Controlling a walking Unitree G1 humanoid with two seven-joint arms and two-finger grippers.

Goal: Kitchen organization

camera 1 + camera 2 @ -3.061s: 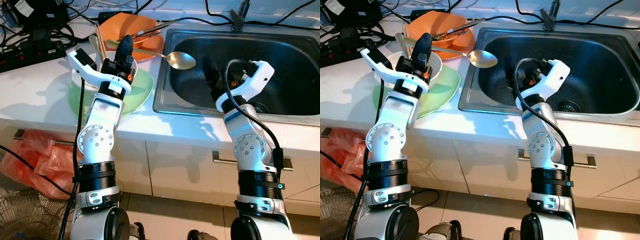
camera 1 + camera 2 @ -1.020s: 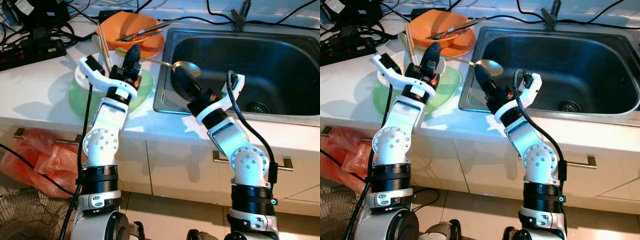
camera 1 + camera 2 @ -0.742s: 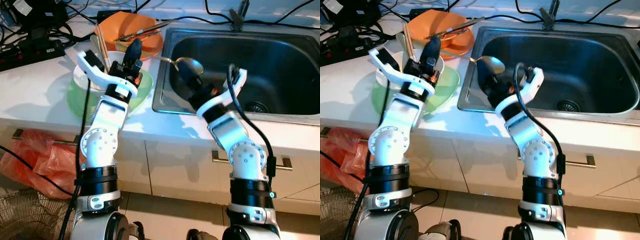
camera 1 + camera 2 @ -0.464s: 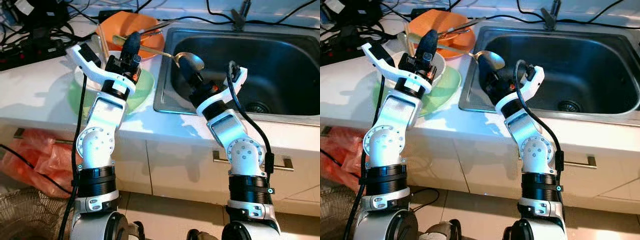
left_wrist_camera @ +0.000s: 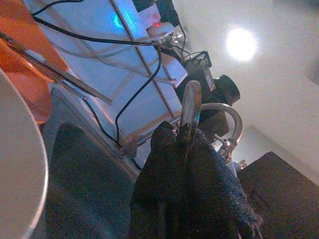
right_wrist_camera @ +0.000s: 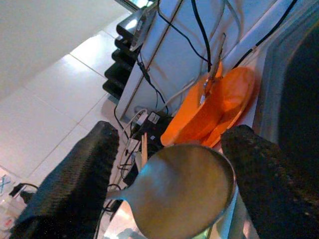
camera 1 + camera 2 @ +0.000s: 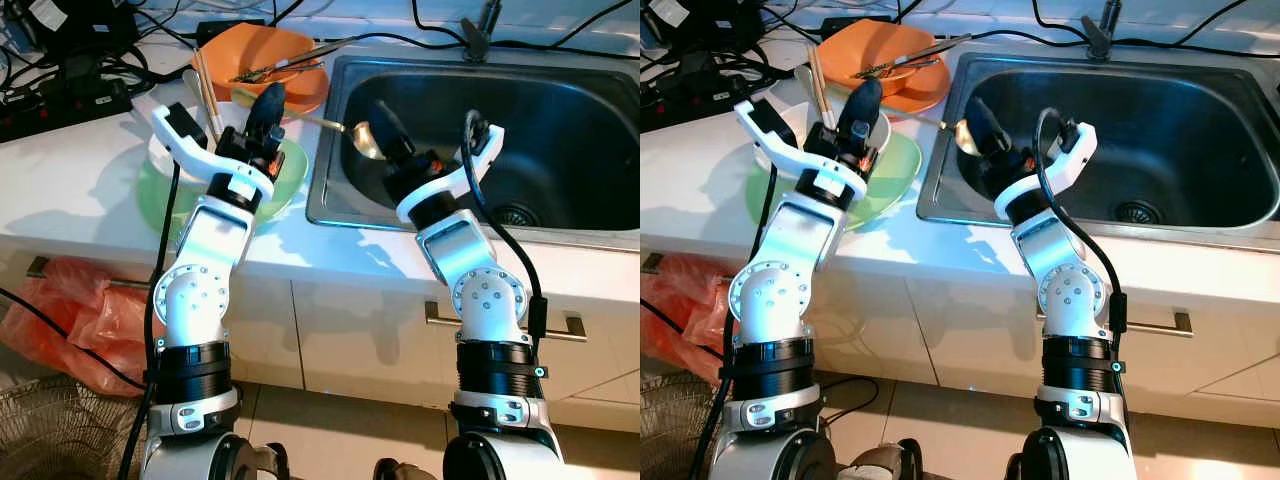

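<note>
I can't read any text, label, brand or number from here. The white tags (image 7: 47, 14) on the cables at the back of the bench (image 7: 70, 190) carry dark marks too small and blurred to make out, and I can see no lettering on the robot's arms
</note>
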